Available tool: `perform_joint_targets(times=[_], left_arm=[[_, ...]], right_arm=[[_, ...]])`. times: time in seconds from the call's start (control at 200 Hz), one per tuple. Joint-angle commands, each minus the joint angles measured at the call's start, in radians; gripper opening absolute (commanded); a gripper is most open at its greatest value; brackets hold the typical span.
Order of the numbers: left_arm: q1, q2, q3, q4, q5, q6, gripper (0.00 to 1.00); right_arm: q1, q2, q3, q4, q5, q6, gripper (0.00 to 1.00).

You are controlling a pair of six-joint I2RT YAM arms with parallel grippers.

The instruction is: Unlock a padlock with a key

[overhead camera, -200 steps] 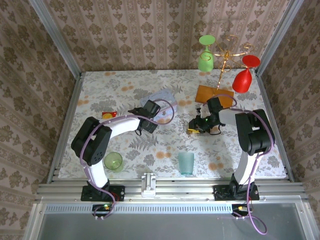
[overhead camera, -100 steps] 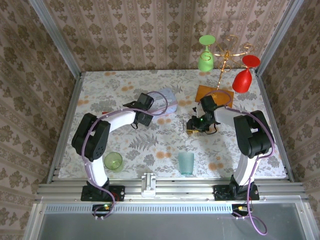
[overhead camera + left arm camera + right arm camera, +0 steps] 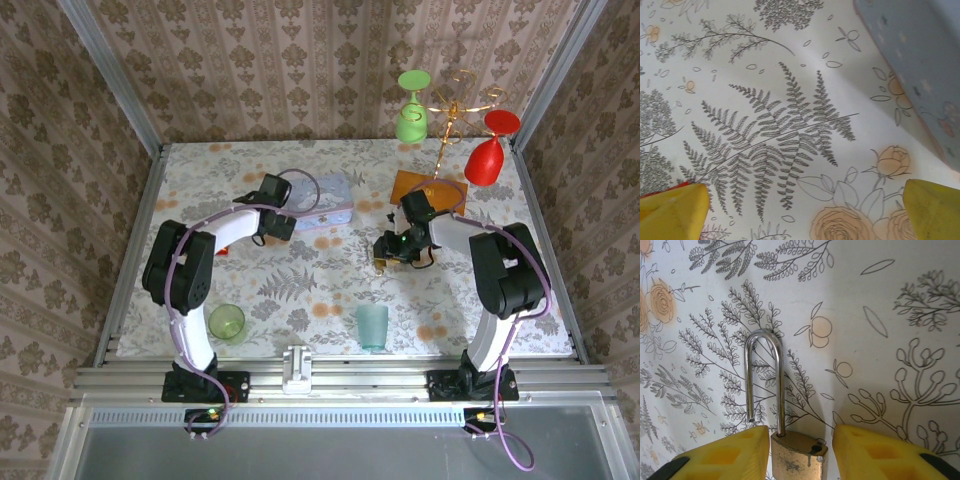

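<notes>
The padlock [image 3: 799, 458] lies flat on the table [image 3: 300, 285], a little to the right of the blue tin [image 3: 325, 200]. The right hand [image 3: 796, 446] straddles its brass body with the jaws narrowly parted. One pad sits just beside the body and a sliver of gap shows at the other, so we judge it is not clamped. The shackle's short leg hangs free of its hole, so the lock looks sprung, and the step in hand is likely a clean let-go. We would spread both pads evenly, then lift straight up and back, so that neither pad drags the body or swings the loose shackle. The left hand [image 3: 805, 207] hovers wide open and holds nothing, just left of the tin. The padlock's long axis runs straight out from the right hand, with the body nearest the pads and the shackle bow pointing away from the wrist.
</notes>
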Motion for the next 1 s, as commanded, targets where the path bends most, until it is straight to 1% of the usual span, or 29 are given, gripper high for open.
perform_joint_targets(times=[0.0, 0.06, 0.105, 0.125, 0.14, 0.15, 0.17, 0.2, 0.21, 0.225, 0.29, 0.37, 0.465, 0.525, 0.595, 0.61, 0.655, 0.71, 0.77, 0.83, 0.895, 0.995], left_arm=[[0.050, -0.035, -0.001, 0.028, 0.100, -0.055, 1.00], [0.094, -0.059, -0.017, 0.055, 0.206, -0.100, 1.00], [0.107, -0.079, -0.017, 0.051, 0.227, -0.111, 1.00], [0.110, -0.092, -0.013, 0.041, 0.236, -0.113, 1.00], [0.110, -0.098, -0.011, 0.031, 0.242, -0.113, 1.00], [0.110, -0.108, -0.010, 0.024, 0.244, -0.113, 1.00], [0.111, -0.125, -0.007, 0.013, 0.244, -0.113, 1.00], [0.108, -0.154, -0.011, 0.002, 0.243, -0.113, 1.00], [0.108, -0.165, -0.012, -0.002, 0.243, -0.113, 1.00], [0.109, -0.180, -0.016, -0.005, 0.244, -0.114, 1.00], [0.119, -0.247, -0.031, -0.022, 0.245, -0.119, 1.00], [0.155, -0.315, -0.044, -0.052, 0.281, -0.126, 1.00], [0.244, -0.410, -0.097, -0.031, 0.285, -0.132, 1.00], [0.292, -0.478, -0.150, 0.024, 0.242, -0.127, 1.00], [0.321, -0.548, -0.250, 0.151, 0.146, -0.089, 1.00], [0.325, -0.558, -0.279, 0.187, 0.128, -0.068, 1.00], [0.339, -0.584, -0.348, 0.284, 0.116, -0.025, 1.00], [0.371, -0.601, -0.413, 0.367, 0.154, -0.001, 1.00], [0.387, -0.603, -0.479, 0.458, 0.170, 0.042, 1.00], [0.387, -0.592, -0.536, 0.551, 0.147, 0.065, 1.00], [0.389, -0.562, -0.564, 0.597, 0.138, 0.080, 1.00], [0.392, -0.527, -0.599, 0.654, 0.143, 0.101, 1.00]], right_arm=[[-0.010, -0.031, -0.018, -0.022, 0.124, 0.012, 0.43], [-0.012, -0.038, -0.011, -0.025, 0.127, 0.011, 0.45], [-0.009, -0.047, -0.013, -0.018, 0.135, 0.012, 0.47], [-0.009, -0.054, -0.013, -0.014, 0.136, 0.014, 0.51], [-0.010, -0.057, -0.015, -0.011, 0.133, 0.014, 0.59], [-0.009, -0.059, -0.015, -0.008, 0.130, 0.015, 0.62], [-0.010, -0.067, -0.015, -0.003, 0.124, 0.013, 0.70], [-0.009, -0.079, -0.016, 0.002, 0.120, 0.016, 0.87], [-0.009, -0.084, -0.016, 0.003, 0.119, 0.019, 0.95], [-0.009, -0.092, -0.017, 0.005, 0.121, 0.019, 0.99], [-0.010, -0.128, -0.019, 0.008, 0.139, 0.021, 1.00], [-0.010, -0.176, -0.015, -0.003, 0.185, 0.009, 1.00], [-0.009, -0.255, -0.018, -0.009, 0.277, -0.025, 1.00], [-0.009, -0.313, -0.037, 0.010, 0.366, -0.072, 1.00], [-0.016, -0.383, -0.085, 0.074, 0.521, -0.149, 1.00], [-0.021, -0.395, -0.096, 0.088, 0.535, -0.164, 1.00], [-0.042, -0.428, -0.124, 0.138, 0.541, -0.199, 1.00], [-0.063, -0.471, -0.168, 0.204, 0.549, -0.244, 1.00], [-0.080, -0.499, -0.244, 0.342, 0.561, -0.322, 1.00], [-0.093, -0.507, -0.312, 0.469, 0.578, -0.379, 1.00], [-0.123, -0.498, -0.368, 0.588, 0.565, -0.396, 1.00], [-0.177, -0.466, -0.429, 0.748, 0.495, -0.363, 1.00]])
